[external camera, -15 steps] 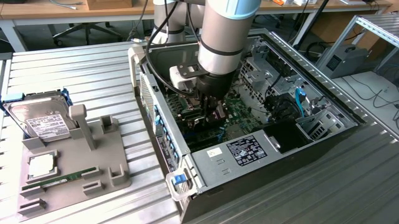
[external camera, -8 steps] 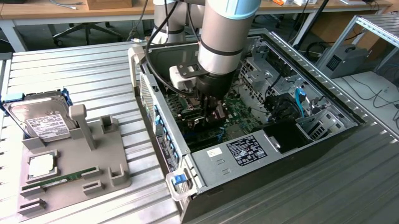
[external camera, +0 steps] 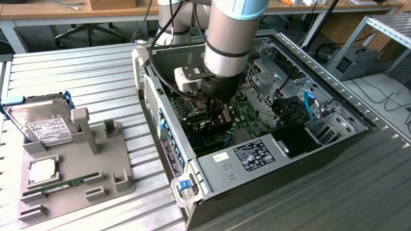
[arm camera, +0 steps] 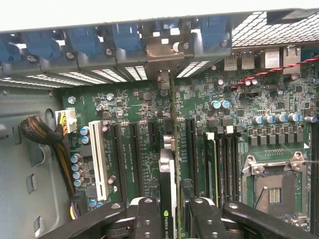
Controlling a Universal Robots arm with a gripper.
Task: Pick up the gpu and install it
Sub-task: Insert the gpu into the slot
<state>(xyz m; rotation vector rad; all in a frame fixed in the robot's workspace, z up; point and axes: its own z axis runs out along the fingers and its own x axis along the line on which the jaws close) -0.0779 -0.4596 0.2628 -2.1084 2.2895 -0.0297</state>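
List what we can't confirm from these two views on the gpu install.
1. Slot contact: the wrist view sees the gpu edge-on, so the card itself hides its bottom edge.
2. Exterior view: the arm and gripper cover the card and its slot.
3. Bracket fastening: too small to tell in the wrist view.

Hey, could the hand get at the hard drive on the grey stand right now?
Probably not yet: the hand is down inside the computer case, closed on the gpu. Nothing covers the hard drive, though.
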